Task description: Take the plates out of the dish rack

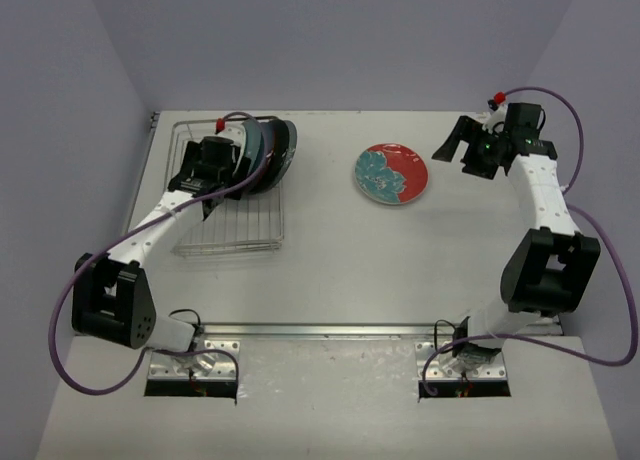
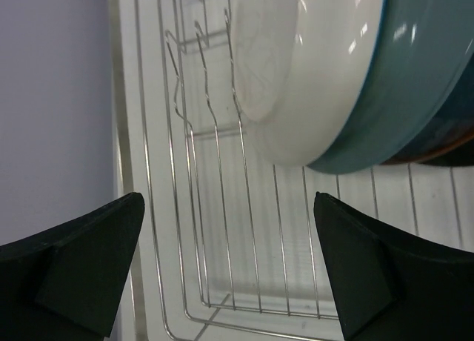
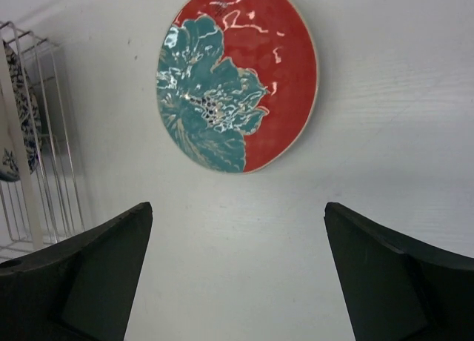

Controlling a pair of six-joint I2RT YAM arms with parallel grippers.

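Clearly, right end effector (image 3: 237,211) spread wide, red-and-teal plate (image 3: 237,78) lying flat just ahead, untouched

A robot lab cell: plain lilac walls (image 1: 330,40) enclose a white worktable (image 1: 400,270).

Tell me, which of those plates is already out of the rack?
The red plate with the teal flower: it lies flat on the table, while the others stand on edge in the dish rack.
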